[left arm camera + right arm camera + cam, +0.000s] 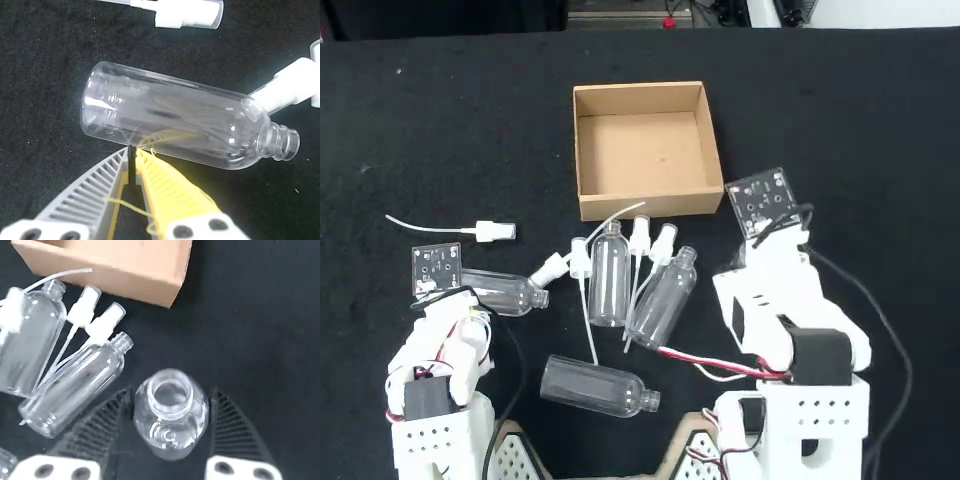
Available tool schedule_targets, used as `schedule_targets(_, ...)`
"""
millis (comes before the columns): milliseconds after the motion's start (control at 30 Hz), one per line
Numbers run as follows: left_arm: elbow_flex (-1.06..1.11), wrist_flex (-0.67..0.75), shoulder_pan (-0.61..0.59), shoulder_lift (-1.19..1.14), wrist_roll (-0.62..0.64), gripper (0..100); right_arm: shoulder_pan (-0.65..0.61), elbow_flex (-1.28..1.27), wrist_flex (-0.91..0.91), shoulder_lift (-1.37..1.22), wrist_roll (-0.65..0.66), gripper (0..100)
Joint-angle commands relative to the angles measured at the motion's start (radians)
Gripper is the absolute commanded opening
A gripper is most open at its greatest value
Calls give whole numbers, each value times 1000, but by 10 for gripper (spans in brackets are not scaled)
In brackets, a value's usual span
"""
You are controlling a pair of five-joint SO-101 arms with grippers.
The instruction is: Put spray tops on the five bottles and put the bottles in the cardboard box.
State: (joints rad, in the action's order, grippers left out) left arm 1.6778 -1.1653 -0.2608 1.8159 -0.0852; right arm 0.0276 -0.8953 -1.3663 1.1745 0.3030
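We judged the clear plastic bottle (169,425) light and slippery; the right claw (170,391) grasped its body at four o'clock, and the left claw (131,155) was clenched, empty.

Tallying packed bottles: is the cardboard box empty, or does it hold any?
Empty. The high view shows the box with its brown floor bare from wall to wall, nothing inside.

Cardboard box (650,203), bottles (610,275) lying, spray tops (495,232) loose

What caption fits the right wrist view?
Right gripper grips an upright, uncapped bottle near the cardboard box.
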Motion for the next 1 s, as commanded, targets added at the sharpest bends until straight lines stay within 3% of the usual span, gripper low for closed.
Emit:
schedule_targets(0, 21, -5, 13, 9, -12, 30, 31, -2, 58, 24, 14, 172)
schedule_targets(300, 21, -5, 67, 9, -8, 30, 25, -33, 60, 28, 12, 172)
schedule_targets(567, -18, 31, 15, 9, -32, 34, 23, -30, 60, 28, 12, 172)
schedule_targets(800, -340, 195, -213, 9, -470, 34, 23, -36, 60, 28, 12, 172)
schedule_targets(967, -426, 226, -220, 8, -483, 45, 21, -36, 61, 28, 6, 172)
